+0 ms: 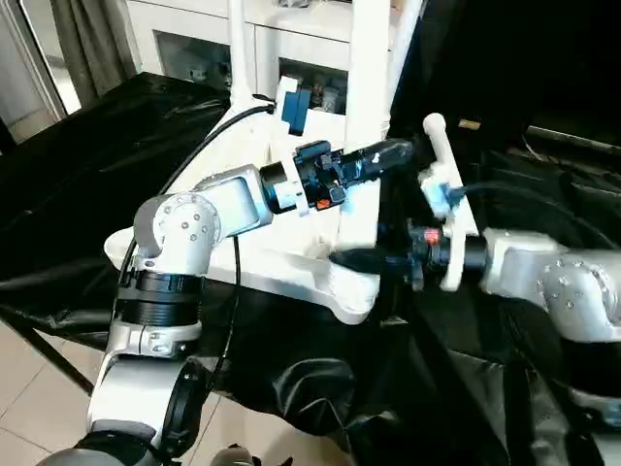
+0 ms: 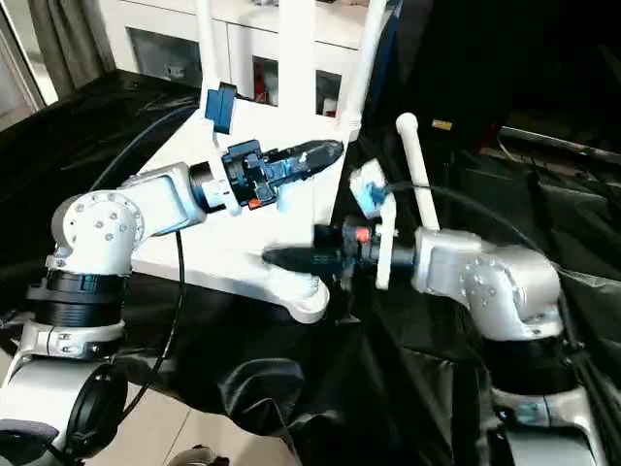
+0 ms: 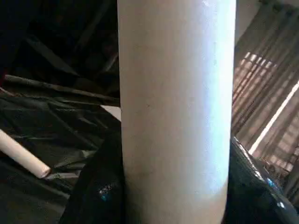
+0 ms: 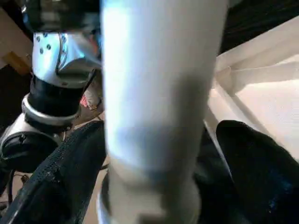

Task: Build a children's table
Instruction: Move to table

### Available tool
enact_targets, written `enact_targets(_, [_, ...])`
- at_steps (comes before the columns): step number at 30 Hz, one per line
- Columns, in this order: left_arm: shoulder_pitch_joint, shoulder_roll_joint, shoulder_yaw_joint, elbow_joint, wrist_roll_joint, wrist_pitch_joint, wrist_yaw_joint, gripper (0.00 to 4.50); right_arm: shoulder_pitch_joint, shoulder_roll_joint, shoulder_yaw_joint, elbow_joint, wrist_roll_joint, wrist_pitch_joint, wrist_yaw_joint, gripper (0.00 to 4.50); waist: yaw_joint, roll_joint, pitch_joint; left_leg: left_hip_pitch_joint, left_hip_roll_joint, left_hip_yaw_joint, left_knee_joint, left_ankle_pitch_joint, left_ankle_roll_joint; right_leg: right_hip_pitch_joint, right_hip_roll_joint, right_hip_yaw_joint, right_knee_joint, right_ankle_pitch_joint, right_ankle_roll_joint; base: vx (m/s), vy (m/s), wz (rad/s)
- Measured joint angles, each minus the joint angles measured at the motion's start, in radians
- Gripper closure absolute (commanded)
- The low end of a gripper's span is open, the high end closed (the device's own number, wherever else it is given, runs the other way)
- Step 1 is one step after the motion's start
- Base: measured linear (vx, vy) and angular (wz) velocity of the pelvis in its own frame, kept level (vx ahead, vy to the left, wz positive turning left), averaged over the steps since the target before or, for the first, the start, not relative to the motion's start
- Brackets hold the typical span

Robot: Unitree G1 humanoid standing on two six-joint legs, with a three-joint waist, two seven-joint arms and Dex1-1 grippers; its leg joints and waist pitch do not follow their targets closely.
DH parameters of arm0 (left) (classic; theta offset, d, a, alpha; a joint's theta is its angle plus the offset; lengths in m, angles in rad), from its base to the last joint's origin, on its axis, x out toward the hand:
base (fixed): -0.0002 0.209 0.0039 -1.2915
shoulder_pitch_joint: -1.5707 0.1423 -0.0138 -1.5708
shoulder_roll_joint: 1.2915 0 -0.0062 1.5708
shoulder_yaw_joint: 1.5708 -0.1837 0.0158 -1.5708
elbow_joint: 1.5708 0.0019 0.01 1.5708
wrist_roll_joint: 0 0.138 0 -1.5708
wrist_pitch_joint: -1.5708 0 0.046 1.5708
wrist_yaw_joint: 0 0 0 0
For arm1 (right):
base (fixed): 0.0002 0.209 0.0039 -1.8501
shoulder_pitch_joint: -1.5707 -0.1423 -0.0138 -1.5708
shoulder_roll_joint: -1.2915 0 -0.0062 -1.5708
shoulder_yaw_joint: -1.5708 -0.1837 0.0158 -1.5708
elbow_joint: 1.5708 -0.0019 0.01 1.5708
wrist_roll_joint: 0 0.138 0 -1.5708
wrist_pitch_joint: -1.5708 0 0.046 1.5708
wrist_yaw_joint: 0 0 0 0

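- Left gripper point(image 1: 374, 155), at centre frame in the left eye view, was clamped on an upright white leg point(image 1: 367, 116); the left wrist view showed its black fingers point(image 3: 96, 196) pressed against both sides of that leg point(image 3: 175, 107).
- Right gripper point(image 1: 354, 260), just below and right of centre, reached in from the right low on the same leg, near the corner socket point(image 1: 351, 291). In the right wrist view its fingers point(image 4: 252, 163) stood apart on either side of the leg point(image 4: 159, 93), with a gap visible on one side, so no firm grip could be read.
- Tabletop point(image 1: 281, 257) lay underside up at the middle of the frame on a black sheet point(image 1: 87, 165); its ribs showed in the right wrist view point(image 4: 261, 88).
- Two more legs stood upright from the tabletop's far corners: one in the upper middle point(image 1: 237, 53), one further right point(image 1: 403, 49).
- Fourth leg point(image 1: 441, 160) lay loose on the sheet right of centre, behind the right wrist; its end showed at the left edge of the left wrist view point(image 3: 23, 158).
- Silver left forearm point(image 1: 209, 209) crossed from lower left; silver right forearm point(image 1: 543, 272) came in from the right edge.
- White cabinet point(image 1: 194, 39) with glass doors stood along the top of the frame, a curtain point(image 1: 92, 39) in the upper left corner.
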Motion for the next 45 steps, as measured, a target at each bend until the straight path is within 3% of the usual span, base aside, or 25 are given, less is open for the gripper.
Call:
enact_targets(10, [0.018,-0.002,0.004,-0.003,0.000,0.004,0.001,2.57,0.001,0.006,0.004,0.000,0.010,0.012,0.008,1.47,-0.001,-0.002,0.001,0.000,0.000,0.000,0.000,0.000,0.000,0.000,0.000,0.000,0.000,0.000,0.000,0.000,0.000,0.00])
enact_targets(17, [0.019,-0.013,0.004,-0.007,0.005,-0.010,0.024,2.57,0.003,0.063,0.002,0.001,0.008,-0.017,-0.034,2.15,-0.001,-0.005,0.003,0.000,0.000,0.000,0.000,0.000,0.000,0.000,0.000,0.000,0.000,0.000,0.000,0.000,0.000,0.00])
enact_targets(18, [0.020,-0.016,0.007,-0.007,0.005,-0.010,0.034,2.01,0.004,0.073,0.002,0.001,0.007,-0.021,-0.043,2.21,-0.001,-0.005,0.003,0.000,0.000,0.000,0.000,0.000,0.000,0.000,0.000,0.000,0.000,0.000,0.000,0.000,0.000,0.00])
enact_targets(19, [0.022,-0.018,0.012,-0.008,0.005,-0.010,0.042,1.87,0.007,0.078,-0.001,0.002,0.006,-0.026,-0.050,2.39,-0.001,-0.006,0.003,0.000,0.000,0.000,0.000,0.000,0.000,0.000,0.000,0.000,0.000,0.000,0.000,0.000,0.000,0.00])
enact_targets(23, [0.031,-0.039,0.028,-0.016,0.006,-0.014,0.084,1.66,0.011,0.108,-0.007,0.004,-0.017,-0.055,-0.102,2.50,-0.002,-0.006,0.003,0.000,0.000,0.000,0.000,0.000,0.000,0.000,0.000,0.000,0.000,0.000,0.000,0.000,0.000,0.00])
enact_targets(30, [0.042,-0.063,-0.015,-0.055,0.155,-0.109,0.247,1.23,0.015,0.130,0.013,0.006,-0.123,-0.131,-0.196,2.54,-0.002,-0.007,0.004,0.000,0.000,0.000,0.000,0.000,0.000,0.000,0.000,0.000,-0.001,0.000,0.000,0.000,0.000,0.00])
enact_targets(42, [0.061,-0.159,-0.005,-0.083,0.239,-0.181,0.457,1.23,0.015,0.195,0.044,0.028,-0.231,-0.227,-0.308,2.54,-0.004,-0.007,0.004,0.000,0.000,0.000,-0.001,0.000,-0.001,-0.001,0.000,0.000,-0.001,0.000,0.000,0.000,0.000,0.00])
enact_targets(45, [0.061,-0.170,0.000,-0.083,0.246,-0.192,0.481,1.57,0.015,0.206,0.046,0.036,-0.244,-0.238,-0.318,2.54,-0.003,-0.007,0.004,0.000,0.000,0.000,-0.001,0.000,-0.001,-0.001,0.000,0.000,-0.001,0.000,0.000,0.000,0.000,0.00])
